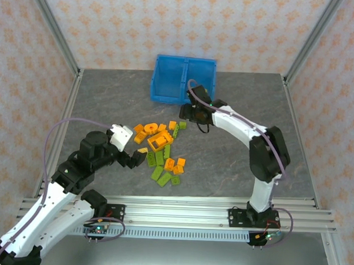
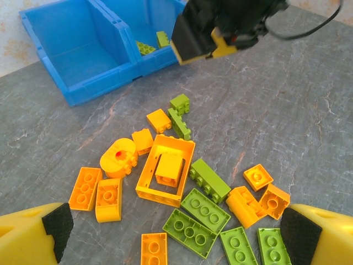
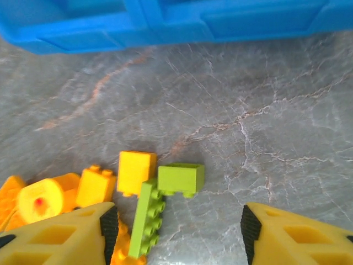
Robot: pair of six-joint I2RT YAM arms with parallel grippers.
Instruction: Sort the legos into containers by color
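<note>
Left wrist view: orange and lime legos, loose pile on table short of blue bin. Likely light, rigid, slick; pinch across flat sides. Spread, empty: left gripper, right gripper.

bright, even, diffuse light from above in every view. the legos cast only short soft shadows on the table. the right wrist view looks slightly soft.
</note>
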